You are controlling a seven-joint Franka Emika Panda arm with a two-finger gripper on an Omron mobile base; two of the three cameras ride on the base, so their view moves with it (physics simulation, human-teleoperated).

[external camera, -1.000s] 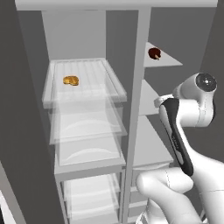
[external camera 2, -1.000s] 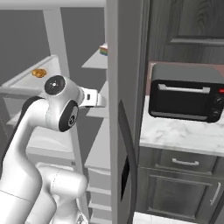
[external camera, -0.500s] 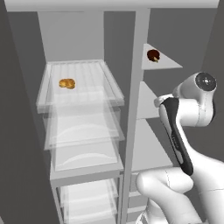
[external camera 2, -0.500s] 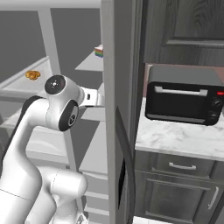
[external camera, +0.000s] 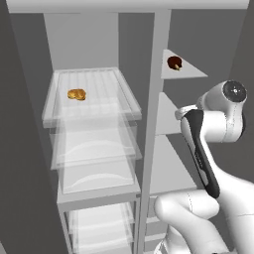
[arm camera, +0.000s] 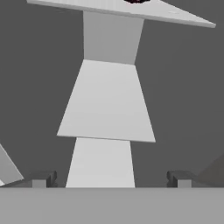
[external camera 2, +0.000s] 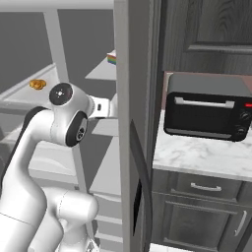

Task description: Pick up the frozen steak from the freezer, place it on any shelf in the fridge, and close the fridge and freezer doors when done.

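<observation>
Early stage, nothing moved yet. Frozen steak (external camera: 174, 63) sits on an upper grey shelf of the freezer (external camera: 173, 171), the narrow compartment on the right in the left base view, near the shelf's right edge. In the hand view only a dark sliver of it shows at the top edge, on the shelf's top surface, so the hand is above shelf level and aimed into the freezer.

Gripper (arm camera: 111, 179): fingers spread wide, nothing between them, not touching any shelf. Both finger tips show at the bottom of the hand view, well apart.

Fridge (external camera: 94, 149), the wide compartment w/ clear shelves, is open. Its top ribbed shelf (external camera: 124, 94) carries a golden-orange lump (external camera: 76, 94) toward the left; rest of that shelf looks free, so likely enough room for the steak. Clear bins sit below.

Freezer door (external camera 2: 133, 123) stands open, seen edge-on in the right base view, dark handle on it. Beyond it: counter w/ black toaster oven (external camera 2: 206, 110).

Done: approx. zero, beyond being lined up at the freezer. Left: reach the hand forward to the steak's shelf, grab, carry across the divider (external camera: 154, 124) to a fridge shelf, let go, shut both doors.
</observation>
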